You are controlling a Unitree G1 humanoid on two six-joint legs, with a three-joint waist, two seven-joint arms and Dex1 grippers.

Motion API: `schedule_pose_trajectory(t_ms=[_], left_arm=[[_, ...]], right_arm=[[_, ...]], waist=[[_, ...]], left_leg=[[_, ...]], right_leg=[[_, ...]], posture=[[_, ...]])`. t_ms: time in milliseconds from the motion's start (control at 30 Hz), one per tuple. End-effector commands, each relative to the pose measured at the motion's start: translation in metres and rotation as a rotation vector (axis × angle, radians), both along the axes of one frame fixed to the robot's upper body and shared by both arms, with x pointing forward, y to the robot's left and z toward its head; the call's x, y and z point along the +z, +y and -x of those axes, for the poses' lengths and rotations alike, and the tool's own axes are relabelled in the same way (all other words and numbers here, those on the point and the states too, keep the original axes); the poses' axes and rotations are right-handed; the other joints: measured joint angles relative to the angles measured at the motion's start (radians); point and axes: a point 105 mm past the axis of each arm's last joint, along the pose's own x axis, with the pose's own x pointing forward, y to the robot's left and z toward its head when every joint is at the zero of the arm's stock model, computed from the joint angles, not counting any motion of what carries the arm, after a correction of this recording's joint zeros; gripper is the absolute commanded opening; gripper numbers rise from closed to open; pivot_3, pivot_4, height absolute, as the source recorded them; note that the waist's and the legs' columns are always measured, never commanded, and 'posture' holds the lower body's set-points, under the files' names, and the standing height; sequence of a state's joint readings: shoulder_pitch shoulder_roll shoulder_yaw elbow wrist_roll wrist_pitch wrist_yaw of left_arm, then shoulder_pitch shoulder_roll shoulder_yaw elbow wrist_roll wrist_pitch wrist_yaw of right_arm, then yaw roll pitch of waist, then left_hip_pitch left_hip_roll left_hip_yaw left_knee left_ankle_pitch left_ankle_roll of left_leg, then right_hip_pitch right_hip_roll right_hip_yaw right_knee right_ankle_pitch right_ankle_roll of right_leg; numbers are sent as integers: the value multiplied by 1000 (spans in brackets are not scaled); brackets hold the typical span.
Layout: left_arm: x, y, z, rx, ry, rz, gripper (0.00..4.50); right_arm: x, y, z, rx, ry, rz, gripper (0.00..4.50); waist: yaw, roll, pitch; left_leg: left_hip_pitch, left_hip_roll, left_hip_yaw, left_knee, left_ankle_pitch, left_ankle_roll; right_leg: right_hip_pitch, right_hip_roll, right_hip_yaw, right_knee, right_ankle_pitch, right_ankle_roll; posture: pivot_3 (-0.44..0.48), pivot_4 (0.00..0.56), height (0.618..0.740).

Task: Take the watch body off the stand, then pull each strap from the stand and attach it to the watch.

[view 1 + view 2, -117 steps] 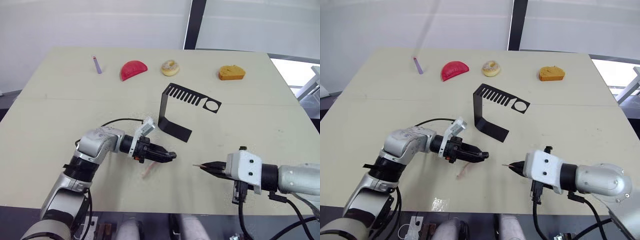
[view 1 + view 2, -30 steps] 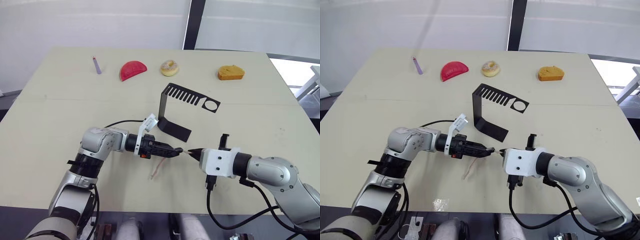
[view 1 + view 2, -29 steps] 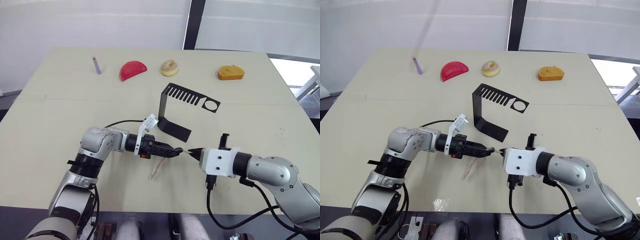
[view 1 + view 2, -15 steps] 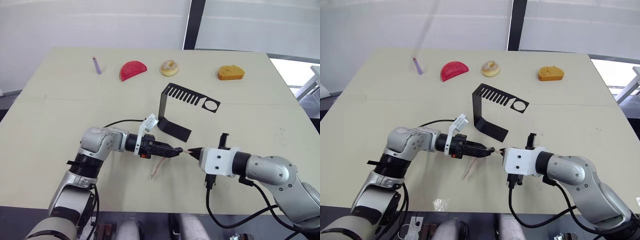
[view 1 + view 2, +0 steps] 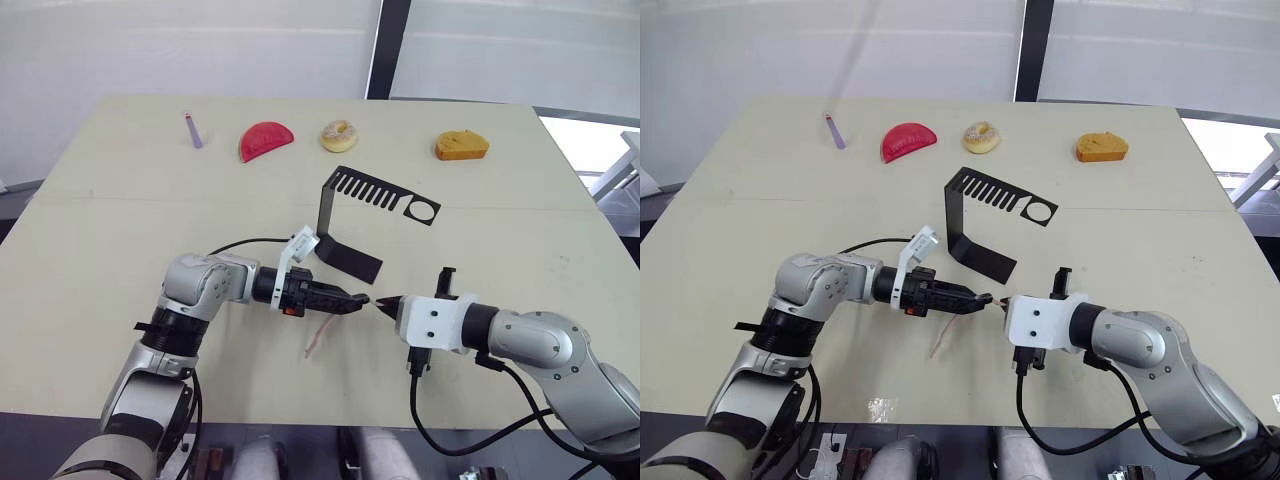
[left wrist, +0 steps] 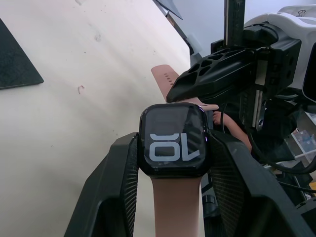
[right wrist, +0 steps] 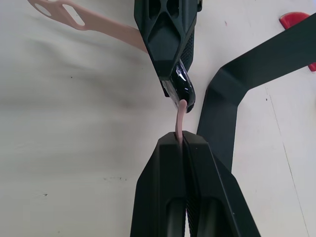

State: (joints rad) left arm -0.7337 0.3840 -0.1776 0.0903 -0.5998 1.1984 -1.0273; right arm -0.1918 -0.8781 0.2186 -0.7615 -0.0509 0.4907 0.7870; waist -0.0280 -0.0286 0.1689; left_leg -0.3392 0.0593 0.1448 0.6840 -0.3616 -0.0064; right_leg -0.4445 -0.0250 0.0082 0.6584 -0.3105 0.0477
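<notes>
Two robot arms meet near the front middle of a pale table (image 5: 100, 230). The left gripper (image 6: 173, 163) is clamped on the watch body (image 6: 174, 147), its two black fingers pressing the case from either side, screen showing light digits. One pink strap (image 5: 318, 336) hangs from the watch clear of the tabletop. The right gripper (image 7: 183, 140) is pinched tight on the second strap (image 7: 181, 116), whose free end touches the edge of the watch. Just behind the grippers stands the black stand (image 5: 350, 215), its slotted arm and ring bare. Along the far edge lie a purple stick (image 5: 193, 130), a red slice (image 5: 265, 140), a doughnut (image 5: 340, 135) and an orange piece (image 5: 462, 146).
</notes>
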Motion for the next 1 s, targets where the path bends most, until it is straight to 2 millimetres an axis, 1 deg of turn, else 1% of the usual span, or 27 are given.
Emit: schedule_pose_trajectory(t_ms=[33,1000], left_arm=[[14,-10,10,-65,-30,62,1590],[18,-13,10,-67,-35,75,1590]], right_arm=[[8,5,1,19,-33,-9,0],[8,5,-4,3,-35,-10,0]], waist=[[0,0,0],[0,0,0]], left_leg=[[0,0,0,0,0,0],[0,0,0,0,0,0]], right_leg=[[0,0,0,0,0,0],[0,0,0,0,0,0]], posture=[[0,150,737],[0,150,737]])
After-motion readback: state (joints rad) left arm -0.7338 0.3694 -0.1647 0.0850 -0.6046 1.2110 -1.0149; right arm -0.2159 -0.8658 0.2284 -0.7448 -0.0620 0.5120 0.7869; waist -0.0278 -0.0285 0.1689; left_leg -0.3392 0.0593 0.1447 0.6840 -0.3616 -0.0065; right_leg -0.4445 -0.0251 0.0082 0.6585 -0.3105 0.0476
